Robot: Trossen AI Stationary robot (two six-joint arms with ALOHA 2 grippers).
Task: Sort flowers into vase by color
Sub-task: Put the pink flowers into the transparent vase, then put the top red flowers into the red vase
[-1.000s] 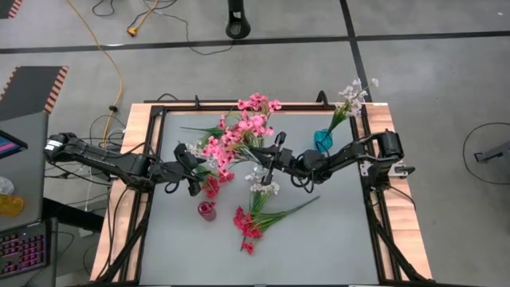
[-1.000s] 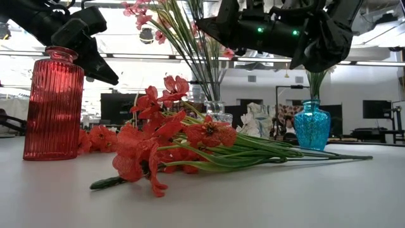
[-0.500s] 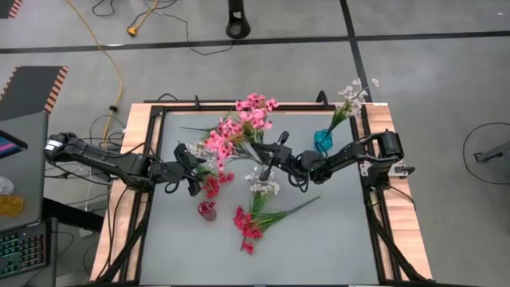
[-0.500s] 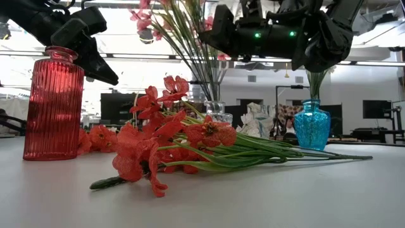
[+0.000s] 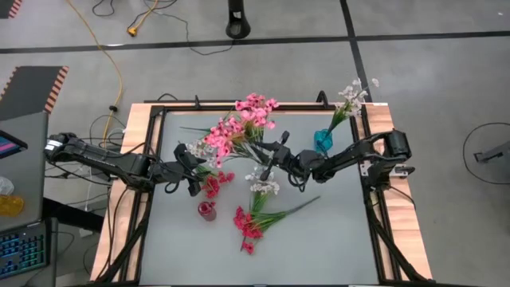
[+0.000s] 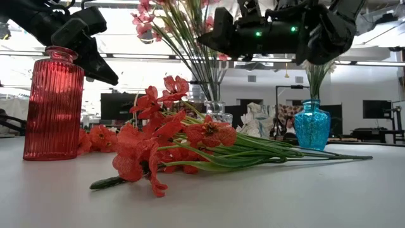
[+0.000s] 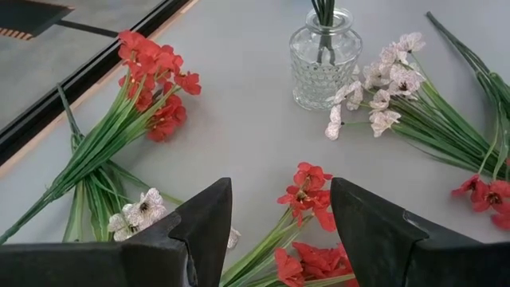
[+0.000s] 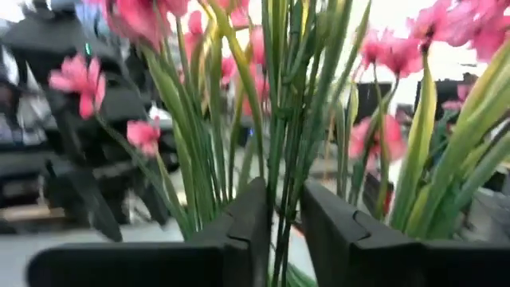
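Note:
A bunch of pink flowers (image 5: 239, 123) stands with its stems in a clear glass vase (image 7: 325, 56) at the table's middle. My right gripper (image 8: 284, 215) is up at those stems, open a little, with a few green stems (image 8: 280, 159) between its fingers. Red flowers (image 5: 249, 223) and white flowers (image 7: 382, 88) lie flat on the table. A red vase (image 6: 54, 104) stands near them. A blue vase (image 5: 323, 140) at the far right holds white flowers. My left gripper (image 7: 279, 191) hangs open above loose red blossoms (image 7: 307, 187), holding nothing. My right gripper has a few of the pink flowers' stems (image 8: 279, 199) between its two fingers, well above the clear vase. The fingers come about level from the table's right and lie across the upright stems. A gap shows beside the stems; whether the fingers touch them I cannot tell.
More red and white sprigs (image 7: 135, 96) lie at the table's left, under and beside my left arm. A dark frame (image 5: 239, 104) runs round the table top. The near part of the table (image 5: 319, 247) is bare.
The pink bunch has swung from leaning toward the table's left and near side to standing more upright, its blossoms now farther back; its stem ends stayed in the clear vase. My right gripper has tipped downward at the stems and come down a little.

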